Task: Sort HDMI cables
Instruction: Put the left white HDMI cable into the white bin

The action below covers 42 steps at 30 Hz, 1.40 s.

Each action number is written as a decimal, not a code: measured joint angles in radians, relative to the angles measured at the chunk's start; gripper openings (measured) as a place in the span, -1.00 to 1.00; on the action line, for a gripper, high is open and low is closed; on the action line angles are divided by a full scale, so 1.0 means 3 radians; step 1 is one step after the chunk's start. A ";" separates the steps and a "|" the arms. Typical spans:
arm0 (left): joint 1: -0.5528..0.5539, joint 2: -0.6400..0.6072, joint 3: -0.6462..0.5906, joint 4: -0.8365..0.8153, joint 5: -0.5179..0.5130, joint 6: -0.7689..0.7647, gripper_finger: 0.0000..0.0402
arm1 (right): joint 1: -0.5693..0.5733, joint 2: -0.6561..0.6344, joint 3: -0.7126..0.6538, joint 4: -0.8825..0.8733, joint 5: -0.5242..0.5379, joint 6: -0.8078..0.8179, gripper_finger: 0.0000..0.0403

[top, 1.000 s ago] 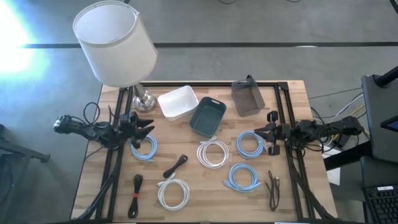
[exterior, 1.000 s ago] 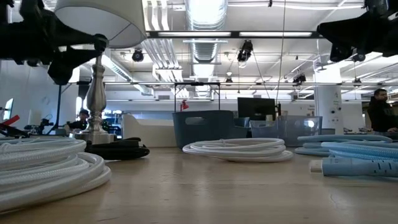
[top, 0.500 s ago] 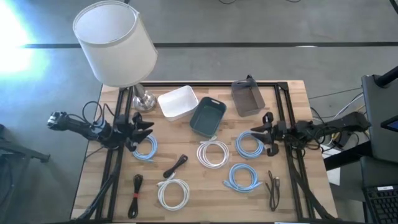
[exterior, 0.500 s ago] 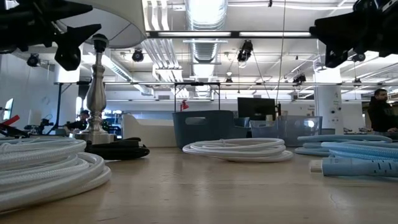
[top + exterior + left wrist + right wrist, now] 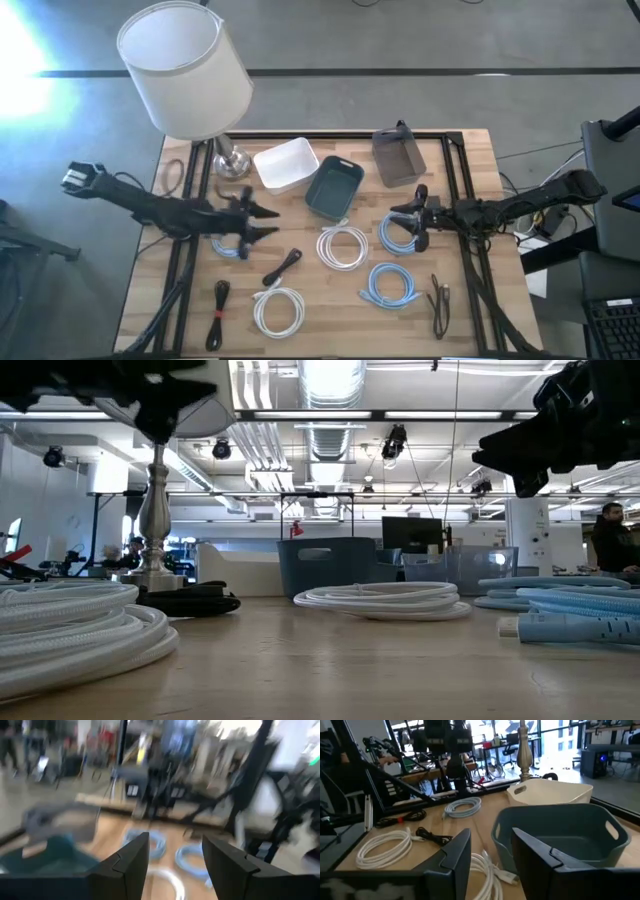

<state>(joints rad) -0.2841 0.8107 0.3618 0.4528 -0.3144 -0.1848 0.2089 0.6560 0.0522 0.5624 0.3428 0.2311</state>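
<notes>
The left gripper (image 5: 262, 220) is positioned above the wooden slatted table top (image 5: 470, 150), with its jaws spread and nothing held between them. A light-blue round cable coil (image 5: 233, 243) lies directly beneath and just behind these jaws. A short black folded cable bundle (image 5: 282, 268) lies ahead of the jaws and to one side, apart from them.

The right gripper (image 5: 404, 222) is positioned over a second light-blue round cable coil (image 5: 400, 234), with its jaws parted and nothing gripped. A white round cable coil (image 5: 342, 246) lies just ahead of these jaws, and a dark teal plastic bin (image 5: 334, 187) with handle slots stands ahead of them to one side. A third light-blue coil (image 5: 393, 285) lies near the jaws, on the side away from the bin.

A second white coil (image 5: 279, 309) and two further dark bundles (image 5: 220, 312) (image 5: 441, 303) lie well apart from both sets of jaws.
</notes>
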 joint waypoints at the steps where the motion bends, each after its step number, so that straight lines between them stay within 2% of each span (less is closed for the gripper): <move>1: -0.0001 0.0132 0.0099 -0.0156 -0.0006 -0.0006 -0.06 | 0.0000 0.0029 0.0031 -0.0006 0.0000 0.0002 -0.34; 4: -0.0006 0.0520 0.0541 -0.0589 -0.0016 -0.0029 -0.06 | 0.0001 0.0098 0.0110 -0.0018 -0.0002 -0.0008 -0.36; 11: -0.0036 0.1381 0.1568 -0.2068 -0.0047 -0.0187 -0.09 | 0.0001 0.0209 0.0213 -0.0045 -0.0011 -0.0008 -0.40; 14: -0.0047 0.1672 0.1917 -0.2806 0.0272 -0.0465 -0.13 | 0.0001 0.0249 0.0227 -0.0042 -0.0011 -0.0015 -0.40; 17: -0.0063 0.1893 0.2135 -0.3173 0.0603 -0.0786 -0.17 | 0.0001 0.0280 0.0226 -0.0030 -0.0011 -0.0012 -0.38; 21: -0.0143 0.2150 0.2167 -0.3220 0.1096 -0.0994 -0.22 | 0.0001 0.0310 0.0223 -0.0028 -0.0010 -0.0018 -0.35; 23: -0.0211 0.2257 0.2162 -0.3201 0.1228 -0.1027 -0.23 | 0.0001 0.0311 0.0224 -0.0048 -0.0011 -0.0019 -0.34; 34: -0.0575 0.2869 0.2167 -0.2797 0.1256 -0.0971 -0.26 | 0.0001 0.0348 0.0324 -0.0030 -0.0009 -0.0351 -0.34; 42: -0.0623 0.3162 0.2169 -0.2731 0.1217 -0.1207 -0.26 | 0.0001 0.0357 0.0396 -0.0028 -0.0008 -0.0671 -0.31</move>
<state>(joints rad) -0.4709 1.7593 1.0126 -0.3666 0.0506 -0.5468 0.2092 0.7631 0.1710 0.5539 0.3405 0.0299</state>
